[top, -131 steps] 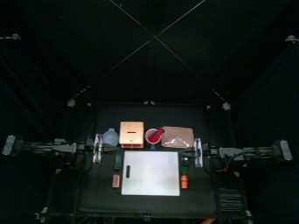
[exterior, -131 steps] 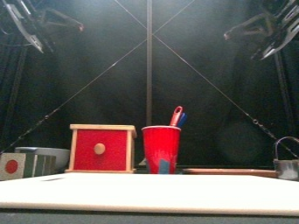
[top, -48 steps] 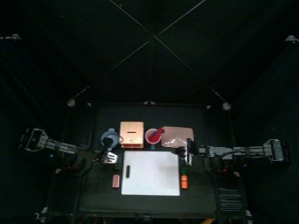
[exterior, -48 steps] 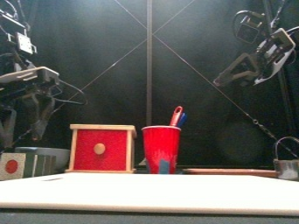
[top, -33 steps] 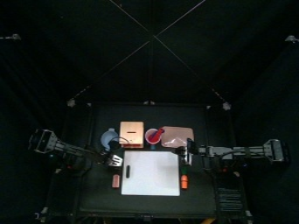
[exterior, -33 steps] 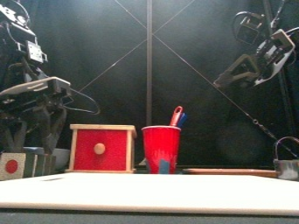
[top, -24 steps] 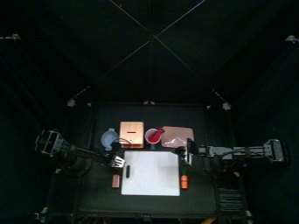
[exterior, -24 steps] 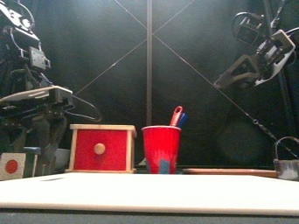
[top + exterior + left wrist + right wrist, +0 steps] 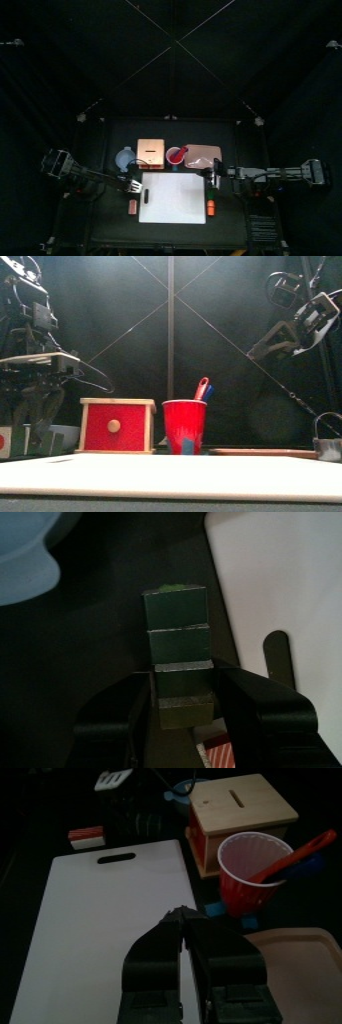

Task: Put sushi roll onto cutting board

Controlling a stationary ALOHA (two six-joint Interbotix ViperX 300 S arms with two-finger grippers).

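My left gripper [image 9: 181,707] straddles the sushi roll [image 9: 178,652] beside the cutting board [image 9: 287,582], jaws spread, nothing grasped yet. Right gripper [image 9: 187,953] hovers closed. Grasp, lift, placing remain.

Lower frame: white cutting board [image 9: 171,476] spans full width. Behind it, centre: red cup [image 9: 185,427] w/ red + blue utensils. Left of cup: red-faced wooden box [image 9: 116,425]. Left arm [image 9: 34,351] hangs far left; right arm [image 9: 301,316] upper right.
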